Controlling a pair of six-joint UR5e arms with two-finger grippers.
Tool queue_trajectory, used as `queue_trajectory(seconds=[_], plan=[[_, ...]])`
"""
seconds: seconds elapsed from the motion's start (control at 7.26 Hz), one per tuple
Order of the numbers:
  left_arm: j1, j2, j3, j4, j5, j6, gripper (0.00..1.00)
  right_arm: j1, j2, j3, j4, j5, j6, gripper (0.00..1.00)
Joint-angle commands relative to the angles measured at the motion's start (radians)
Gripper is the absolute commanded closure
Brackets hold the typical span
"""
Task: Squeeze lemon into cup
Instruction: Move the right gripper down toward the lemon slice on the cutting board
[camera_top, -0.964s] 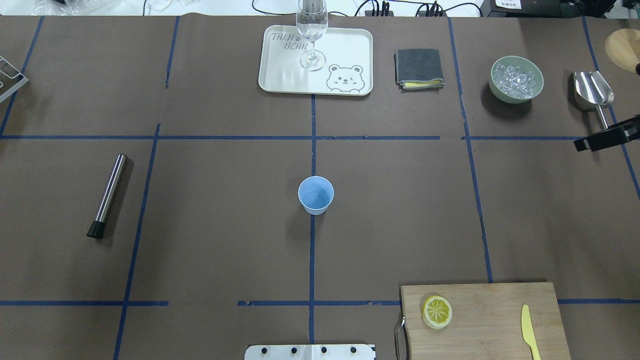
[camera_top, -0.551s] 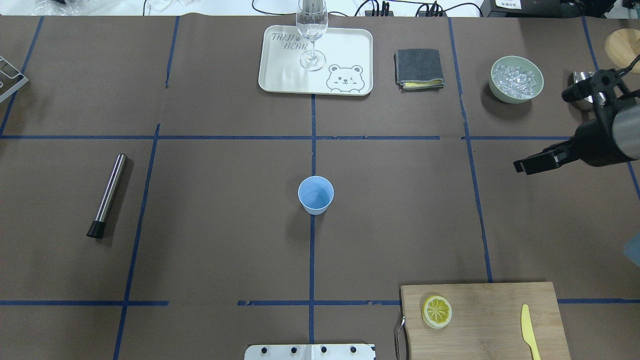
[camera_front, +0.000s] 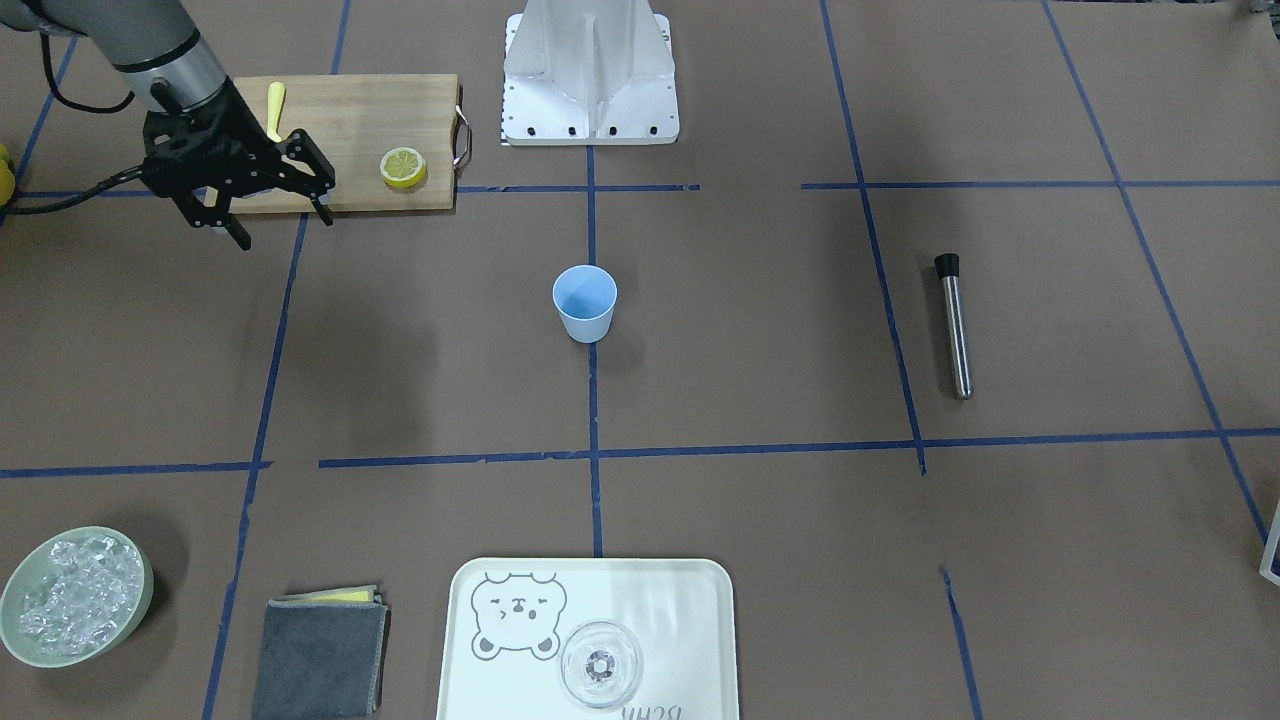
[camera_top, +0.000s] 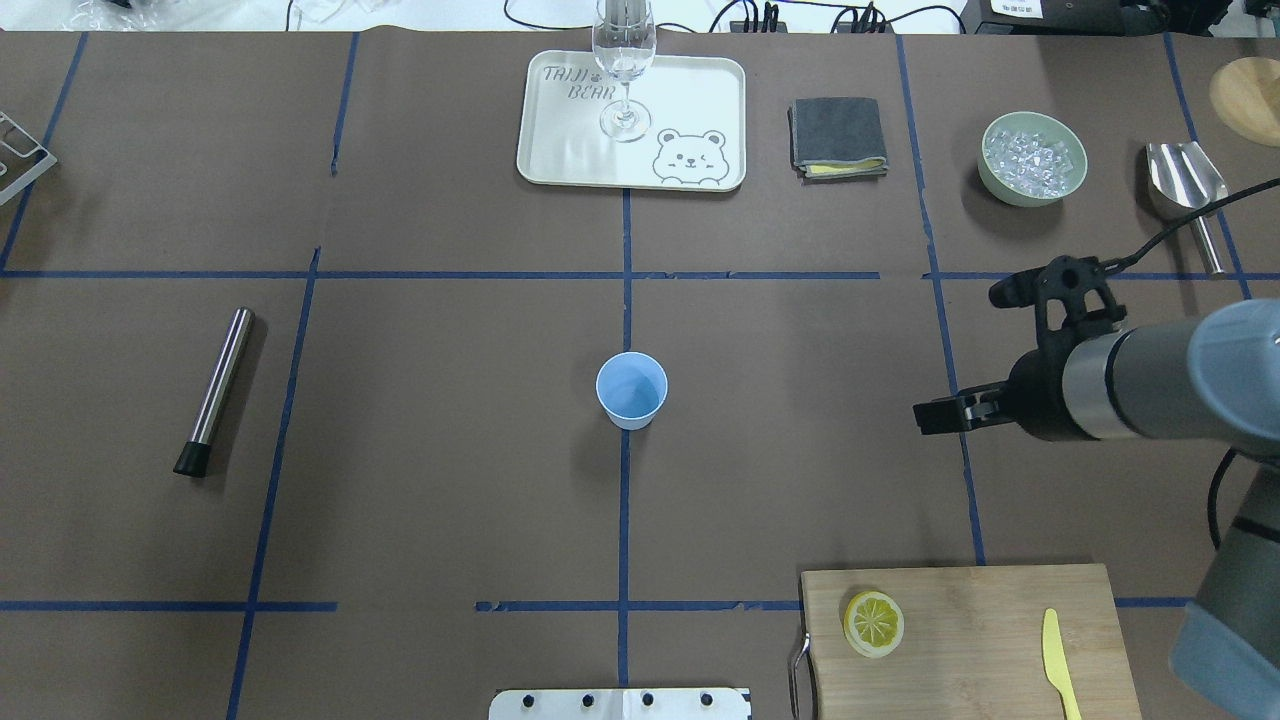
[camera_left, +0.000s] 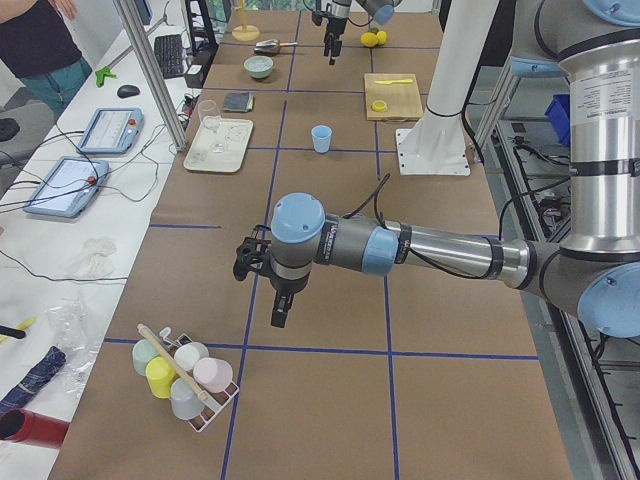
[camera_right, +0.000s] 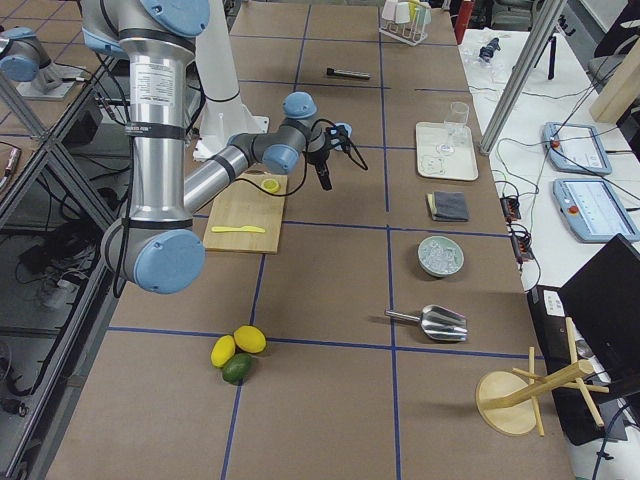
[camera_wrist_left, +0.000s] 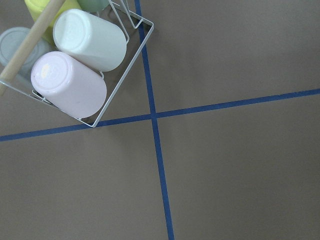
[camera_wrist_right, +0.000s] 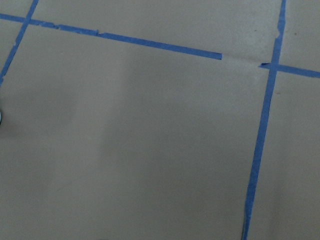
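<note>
The lemon (camera_top: 874, 623) lies flat on the wooden cutting board (camera_top: 980, 625) at the near right corner of the table (camera_top: 450, 500), close to the board's left end, well apart from the yellow knife (camera_top: 1058, 660) that lies toward the other end. The cup (camera_top: 631, 390) stands upright at the table's middle, on a blue tape line.

The right fingers (camera_front: 236, 236) stand spread apart and hold nothing (the front-facing view shows both tips with open air between them). They hang above bare table on the robot's right, between the board and the bowl of ice (camera_top: 1033, 158), touching neither lemon nor cup. The right wrist camera shows only brown table and tape.

The left fingers (camera_left: 278, 312) point down over the table's far left end, near a wire rack of upturned cups (camera_left: 180, 370); whether they are apart or together, I cannot tell.

At the far edge, a stemmed glass (camera_top: 624, 60) stands on the bear tray (camera_top: 560, 150). A folded grey cloth (camera_top: 838, 135) lies beside the tray. A steel rod (camera_top: 215, 390) lies on the left.
</note>
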Motion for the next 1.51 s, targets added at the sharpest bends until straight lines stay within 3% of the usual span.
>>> queue_trajectory(seconds=[0.0, 0.28, 1.38], plan=[[-0.001, -0.002, 0.000, 0.001, 0.000, 0.000, 0.00, -0.177, 0.037, 0.032, -0.086, -0.142, 0.162, 0.00], [0.001, -0.003, 0.003, 0.001, 0.000, -0.005, 0.00, -0.367, 0.038, 0.031, -0.106, -0.366, 0.366, 0.00], [-0.002, 0.003, 0.009, 0.001, 0.000, -0.008, 0.00, -0.530, 0.037, 0.026, -0.207, -0.437, 0.395, 0.02]])
